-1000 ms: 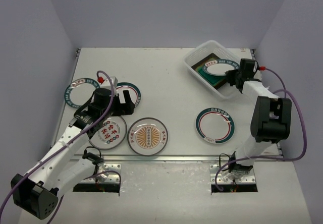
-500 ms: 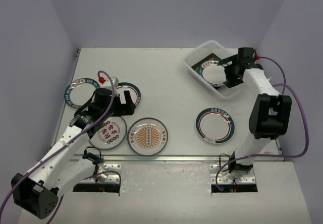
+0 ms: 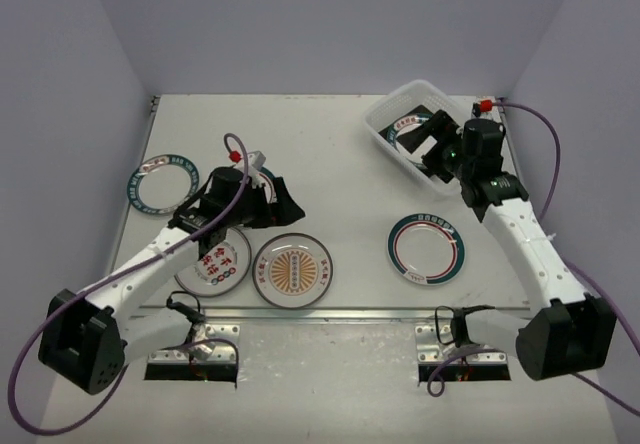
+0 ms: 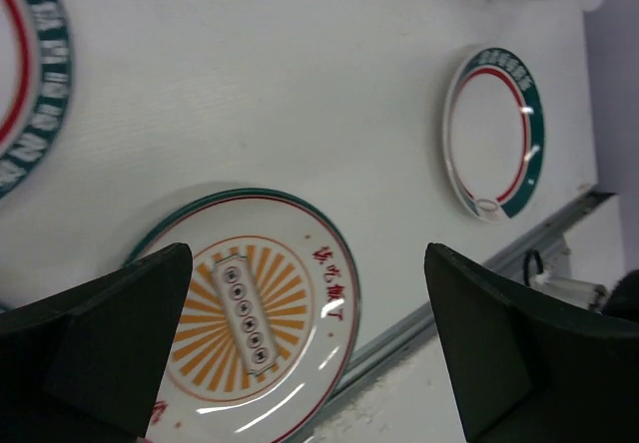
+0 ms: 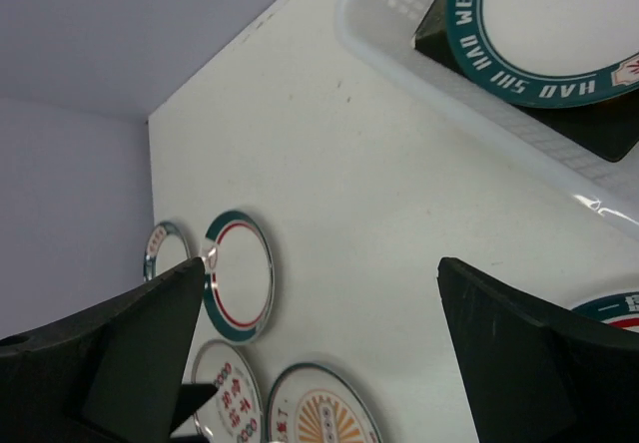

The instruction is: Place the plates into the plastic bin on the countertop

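The plastic bin (image 3: 392, 116) stands at the back right of the countertop (image 3: 330, 154). In it a round teal-rimmed plate (image 5: 559, 34) lies on a dark square plate (image 5: 611, 136). My right gripper (image 3: 428, 150) hangs open and empty over the bin's near side. My left gripper (image 3: 286, 204) is open and empty just above and behind the sunburst plate (image 3: 293, 269). On the countertop also lie a red-character plate (image 3: 213, 262), a teal-and-red plate (image 3: 427, 247), a teal-rimmed plate (image 3: 158, 182) at the far left, and one (image 3: 266, 176) mostly hidden by the left arm.
The metal front edge (image 3: 340, 314) runs just below the sunburst plate. Grey walls close in the back and both sides. In the left wrist view the sunburst plate (image 4: 250, 303) lies between the fingers and the teal-and-red plate (image 4: 494, 132) sits beyond it.
My right gripper opened, left the round plate in the bin and drew back toward the bin's near side. My left gripper swung right, off the hidden plate toward the sunburst plate.
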